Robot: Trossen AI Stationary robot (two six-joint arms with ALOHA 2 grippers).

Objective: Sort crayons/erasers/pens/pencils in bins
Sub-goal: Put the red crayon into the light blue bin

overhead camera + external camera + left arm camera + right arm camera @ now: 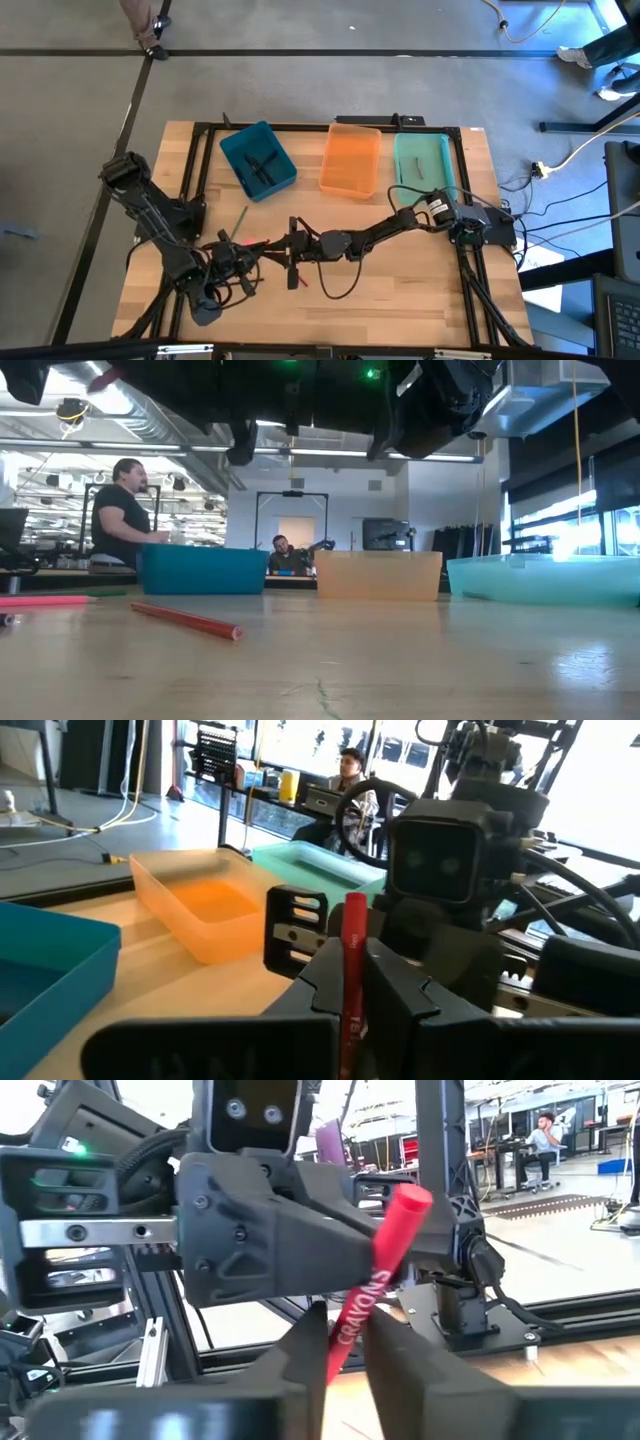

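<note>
While both arms meet over the table's near middle, the left gripper (352, 1010) and right gripper (345, 1345) each clamp the same red crayon (378, 1285), held above the wood, well short of the bins (351, 160).

A red crayon (385, 1285) is held in the air between both arms' fingers. Another red stick (185, 620) lies flat on the table (400, 290). Teal (258, 160), orange (351, 160) and mint (422, 160) bins line its far edge.
</note>
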